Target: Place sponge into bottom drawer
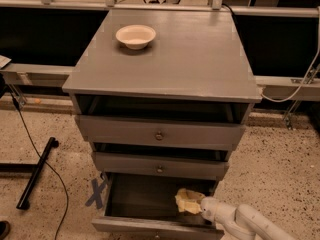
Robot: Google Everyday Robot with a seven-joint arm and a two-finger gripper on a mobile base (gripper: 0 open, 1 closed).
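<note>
The bottom drawer (150,226) of the grey cabinet is pulled out, its dark interior showing. The pale-yellow sponge (187,201) is inside it at the right side, low over or on the drawer floor; I cannot tell which. My gripper (199,207) reaches in from the lower right on a white arm and is against the sponge's right edge.
A round cream bowl (135,36) sits on the cabinet top (200,59). The two upper drawers (159,133) are slightly open. A black stand leg and cable (35,171) lie on the speckled floor at left, beside a blue tape X (96,191).
</note>
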